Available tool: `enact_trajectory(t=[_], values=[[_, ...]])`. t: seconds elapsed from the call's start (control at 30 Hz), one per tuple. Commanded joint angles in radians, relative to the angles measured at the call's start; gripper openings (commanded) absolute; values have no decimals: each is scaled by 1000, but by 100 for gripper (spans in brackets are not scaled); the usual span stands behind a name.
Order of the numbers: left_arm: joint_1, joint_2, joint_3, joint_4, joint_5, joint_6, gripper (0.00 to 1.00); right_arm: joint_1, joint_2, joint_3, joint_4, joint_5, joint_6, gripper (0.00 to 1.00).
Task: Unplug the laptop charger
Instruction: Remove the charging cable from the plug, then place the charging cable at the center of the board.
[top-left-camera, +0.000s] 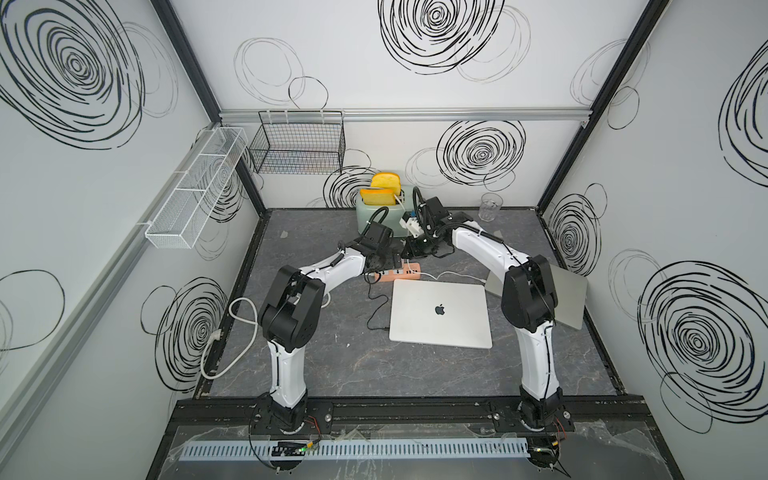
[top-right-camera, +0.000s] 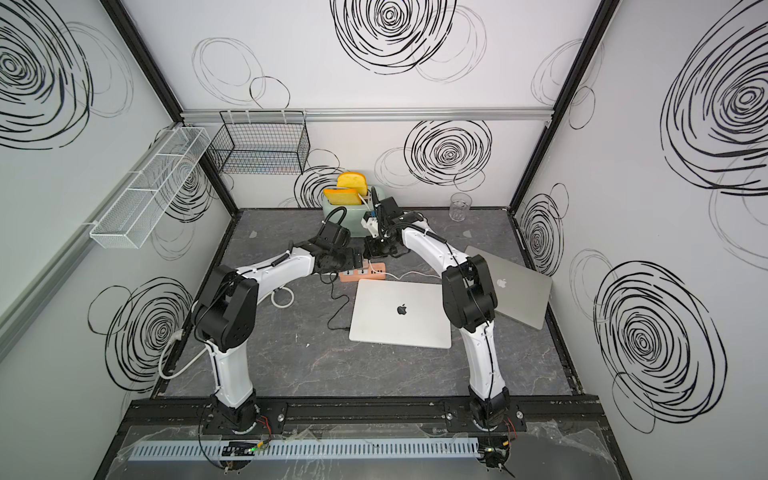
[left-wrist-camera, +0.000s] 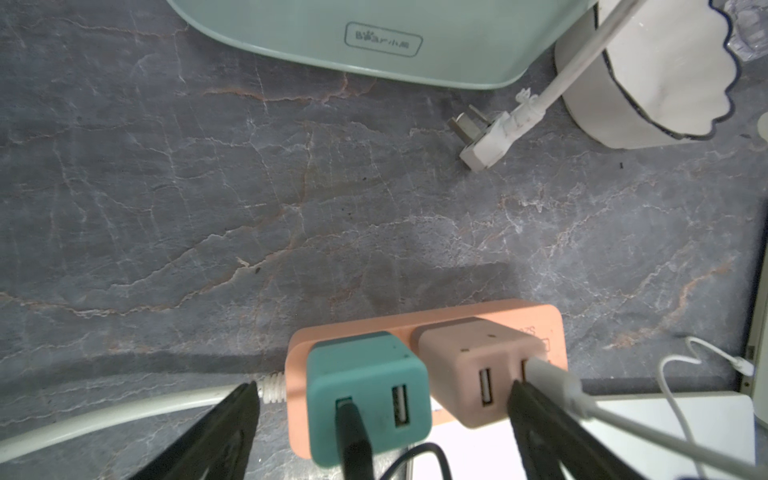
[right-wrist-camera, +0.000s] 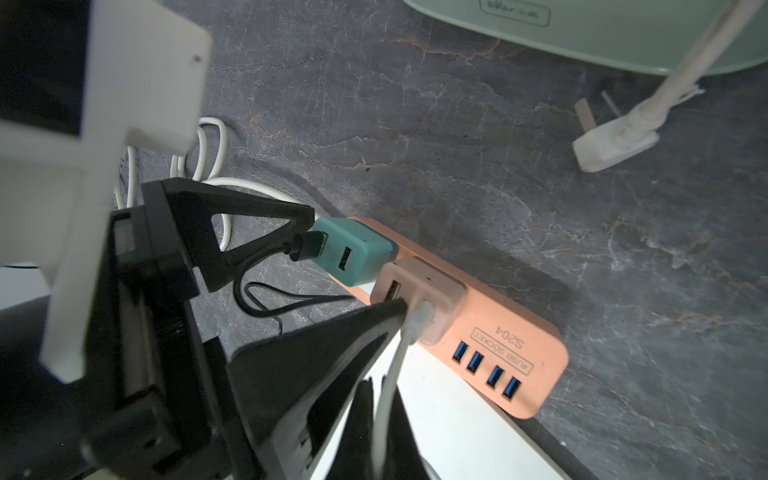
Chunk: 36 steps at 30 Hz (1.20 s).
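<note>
I had the white cable (right-wrist-camera: 401, 349) pinched in my right gripper (right-wrist-camera: 380, 390) at the pink adapter (right-wrist-camera: 440, 299); my left gripper (left-wrist-camera: 382, 386) gaped empty. Next, I judged, a straight pull.

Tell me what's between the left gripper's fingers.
In the left wrist view, the left gripper straddles the teal adapter with its black cable and the pink adapter, both on the power strip.

My two top views sit high at the front, side by side, looking down and back over the whole table (top-left-camera: 332, 365) to the rear wall (top-left-camera: 415, 95). Each wrist camera hangs close over the orange power strip (left-wrist-camera: 415, 324), facing the toaster (left-wrist-camera: 374, 41); both share the strip, toaster and loose white plug (left-wrist-camera: 490, 141). The right one seems more oblique.
</note>
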Motion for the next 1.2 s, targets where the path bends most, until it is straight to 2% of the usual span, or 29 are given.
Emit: enact_trajectory(t=[0.0, 0.27, 0.43, 0.7, 1.0, 1.17], values=[[0, 45, -19, -54, -53, -4, 98, 0, -62, 80, -15, -38, 8, 0], [-1, 42, -45, -45, -47, -10, 98, -18, -54, 133, -25, -74, 53, 0], [-1, 31, -23, -55, -26, -7, 98, -43, -44, 120, -71, -19, 73, 0], [-4, 3, 44, -50, 68, 20, 98, -168, -110, -154, 75, -40, 141, 0], [-19, -4, 116, -76, 99, 57, 97, -209, -79, -268, 133, -48, 130, 2], [-16, -25, 144, -96, 111, 99, 97, -233, -72, -306, 162, -69, 138, 9]])
